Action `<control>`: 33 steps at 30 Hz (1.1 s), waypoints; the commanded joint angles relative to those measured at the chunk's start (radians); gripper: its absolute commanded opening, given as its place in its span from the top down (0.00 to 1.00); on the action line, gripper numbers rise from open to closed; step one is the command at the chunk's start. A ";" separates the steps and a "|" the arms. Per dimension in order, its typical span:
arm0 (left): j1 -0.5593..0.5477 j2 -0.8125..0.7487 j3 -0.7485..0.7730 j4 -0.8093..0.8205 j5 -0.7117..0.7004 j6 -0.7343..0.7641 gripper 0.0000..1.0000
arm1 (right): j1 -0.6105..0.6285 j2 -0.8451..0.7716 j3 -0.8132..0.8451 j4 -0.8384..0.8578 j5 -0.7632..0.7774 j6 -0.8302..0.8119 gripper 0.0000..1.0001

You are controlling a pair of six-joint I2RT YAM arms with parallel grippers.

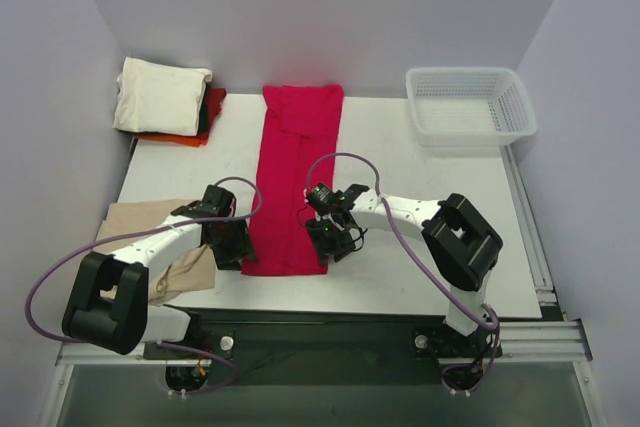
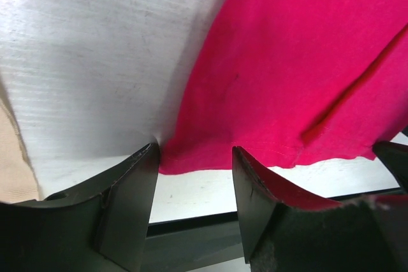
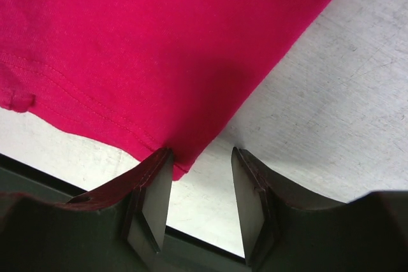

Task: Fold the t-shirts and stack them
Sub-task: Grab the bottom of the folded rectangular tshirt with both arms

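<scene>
A bright crimson t-shirt (image 1: 295,162) lies folded into a long narrow strip down the middle of the table. My left gripper (image 1: 232,243) sits low at its near left corner. In the left wrist view, the left gripper (image 2: 194,151) is open and straddles the hem of the crimson cloth (image 2: 287,62). My right gripper (image 1: 330,237) is at the near right corner. In the right wrist view, the right gripper (image 3: 201,152) is also open, and the corner of the crimson shirt (image 3: 159,42) touches its left finger (image 3: 156,189). Neither holds cloth.
A folded cream-white t-shirt (image 1: 160,95) rests on an orange-red one (image 1: 185,137) at the back left. A tan t-shirt (image 1: 150,232) lies crumpled under my left arm. A white lattice basket (image 1: 470,102) stands at the back right. The table's front edge (image 1: 340,292) is just on the near side of both grippers.
</scene>
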 commanded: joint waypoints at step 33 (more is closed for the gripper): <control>0.001 0.113 -0.017 -0.025 -0.128 -0.026 0.80 | 0.029 0.063 0.057 -0.096 -0.082 -0.058 0.98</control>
